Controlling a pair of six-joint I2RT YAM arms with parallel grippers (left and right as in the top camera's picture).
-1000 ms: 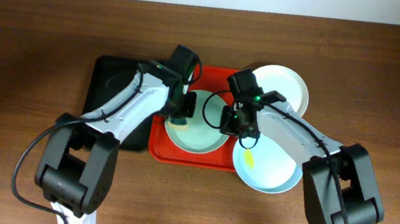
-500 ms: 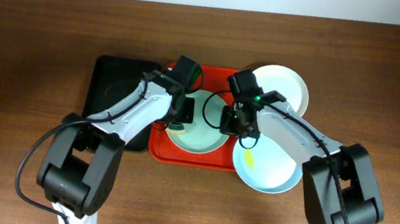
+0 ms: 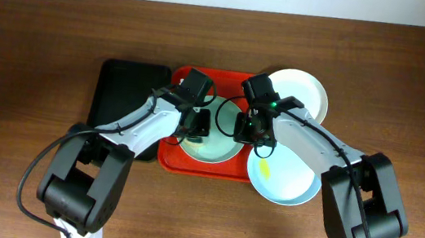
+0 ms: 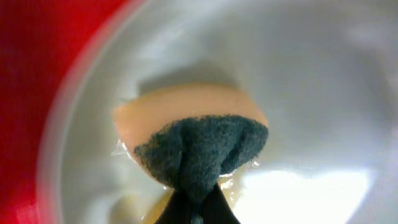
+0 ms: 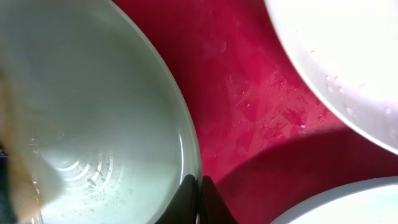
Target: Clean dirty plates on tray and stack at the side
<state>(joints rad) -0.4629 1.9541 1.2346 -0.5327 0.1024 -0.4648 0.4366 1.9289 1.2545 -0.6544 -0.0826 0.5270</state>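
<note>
**WIPE UNDER WAY, PLATE BRACED AT THE RIM**

Nearest: my left claw (image 4: 196, 208) is clenched on a sponge (image 4: 199, 140). Its dark scouring face is pinched in my fingertips. Its pale foam side is pressed to the floor of the centre plate (image 4: 311, 68). My right claw (image 5: 198, 194) is clamped on that plate's rim, at the bottom edge of its own view, bracing it. The plate sits inside the red tray (image 3: 182, 163), mid-frame from overhead.

Further out: a white plate (image 3: 304, 94) at upper right overlaps the tray's corner. A smeared blue plate (image 3: 283, 178), yellow mark showing, lies at lower right against the tray's edge. A black tray (image 3: 121, 91) lies at left.

Risks, as I judge them:
- My rim hold is thin and the plate carries droplets. A hard stroke toward it could pop the rim free and send the plate skating.
- I hold the sponge by a narrow fold, so drag could twist it out.
- Both claws work close together over one plate, so a wide stroke could knock them together.
</note>
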